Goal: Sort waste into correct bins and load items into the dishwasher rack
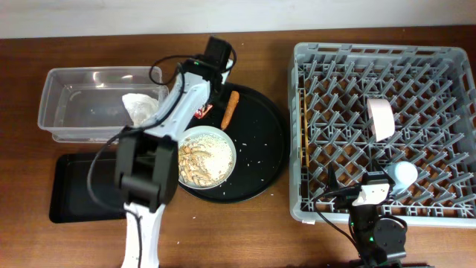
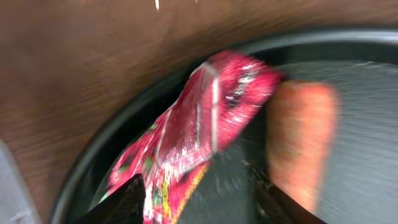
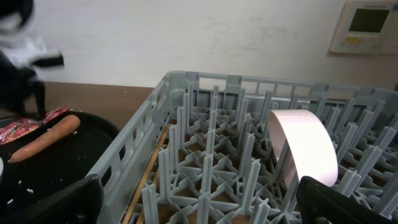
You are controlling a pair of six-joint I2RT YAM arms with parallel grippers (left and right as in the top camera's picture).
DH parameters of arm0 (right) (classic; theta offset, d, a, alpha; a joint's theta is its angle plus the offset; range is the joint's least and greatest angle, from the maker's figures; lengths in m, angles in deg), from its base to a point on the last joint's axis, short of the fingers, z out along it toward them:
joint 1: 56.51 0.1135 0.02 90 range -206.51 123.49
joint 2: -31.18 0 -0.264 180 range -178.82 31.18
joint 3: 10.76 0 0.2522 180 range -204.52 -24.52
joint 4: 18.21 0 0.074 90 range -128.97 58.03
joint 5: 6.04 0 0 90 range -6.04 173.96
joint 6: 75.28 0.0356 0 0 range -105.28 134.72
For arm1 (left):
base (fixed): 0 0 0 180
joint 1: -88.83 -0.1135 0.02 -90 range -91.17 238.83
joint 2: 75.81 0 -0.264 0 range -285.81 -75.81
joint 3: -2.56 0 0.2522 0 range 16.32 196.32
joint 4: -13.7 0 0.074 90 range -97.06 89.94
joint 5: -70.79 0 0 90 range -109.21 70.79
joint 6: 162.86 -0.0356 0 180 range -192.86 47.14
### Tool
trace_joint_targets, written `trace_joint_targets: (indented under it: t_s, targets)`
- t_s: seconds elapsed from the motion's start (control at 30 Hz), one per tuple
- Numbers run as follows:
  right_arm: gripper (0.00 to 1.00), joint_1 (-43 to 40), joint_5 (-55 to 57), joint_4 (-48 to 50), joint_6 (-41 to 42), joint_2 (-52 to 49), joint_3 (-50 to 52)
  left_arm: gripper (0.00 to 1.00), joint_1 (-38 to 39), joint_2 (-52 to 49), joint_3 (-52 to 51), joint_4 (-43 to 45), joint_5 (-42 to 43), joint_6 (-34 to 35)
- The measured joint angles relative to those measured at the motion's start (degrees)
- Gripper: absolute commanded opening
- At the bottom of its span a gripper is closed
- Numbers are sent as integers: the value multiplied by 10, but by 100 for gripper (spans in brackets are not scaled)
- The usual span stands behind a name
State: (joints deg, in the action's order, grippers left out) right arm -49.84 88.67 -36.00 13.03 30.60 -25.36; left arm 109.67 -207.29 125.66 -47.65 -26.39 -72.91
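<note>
Red foil ahead: straddles the snack wrapper (image 2: 186, 137) with left gripper (image 2: 199, 206) jaws apart, risks slipping off the gloss or snagging the carrot piece (image 2: 300, 143) alongside; right gripper (image 3: 205, 202) agape

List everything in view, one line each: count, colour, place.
dishwasher rack: 1, grey, right side of the table
pale dish: 1, pinkish white, upright among the rack's pegs
cup: 1, pale bluish, near part of the rack
chopsticks: wooden, along the rack's left wall; count unclear
round tray: 1, black, centre
bowl: 1, white, on the round tray, holds rice and beige scraps
carrot piece: 1, orange, far part of the round tray
wrapper: 1, red, beside the carrot piece
loose rice: white grains, scattered on the round tray
clear tub: 1, far left
napkin: 1, white, crumpled, in the clear tub
rectangular tray: 1, black, near left
left pincer: open, at the wrapper
right pincer: open, over the rack
</note>
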Motion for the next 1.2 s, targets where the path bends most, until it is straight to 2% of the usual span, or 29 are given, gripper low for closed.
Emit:
trace_joint_targets:
  t_s: [0.07,0.2,0.23,0.27,0.37,0.5,0.57,0.7,0.73,0.8,0.83,0.93,1.03,1.13,1.2]
  targets:
    - [98,0,0,0,0,0,0,47,-7,-29,-3,10,-7,-4]
    - [98,0,0,0,0,0,0,13,-11,-34,-5,23,-13,-10]
    - [98,0,0,0,0,0,0,2,-11,-34,-5,23,-13,-12]
    - [98,0,0,0,0,0,0,0,-10,-34,-5,23,-13,-11]
    - [98,0,0,0,0,0,0,0,-10,-34,-4,4,-13,-14]
    - [98,0,0,0,0,0,0,0,-12,-24,27,-113,-13,19]
    - [98,0,0,0,0,0,0,0,-25,26,40,-167,-21,58]
    - [98,0,0,0,0,0,0,1,-84,131,60,-199,-33,103]
    - [98,0,0,0,0,0,0,9,-112,151,66,-209,-36,111]
    - [98,0,0,0,-1,0,0,44,-152,160,66,-215,-41,124]
    - [98,0,0,0,0,0,0,54,-173,159,54,-197,-40,135]
    - [98,0,0,0,0,0,0,56,-217,141,19,-152,-32,142]
    - [98,0,0,0,-1,0,0,56,-225,137,11,-175,11,120]
    - [98,0,0,0,0,0,0,50,-194,151,11,-200,64,107]
    - [98,0,0,0,-1,0,0,47,-144,162,11,-205,84,102]
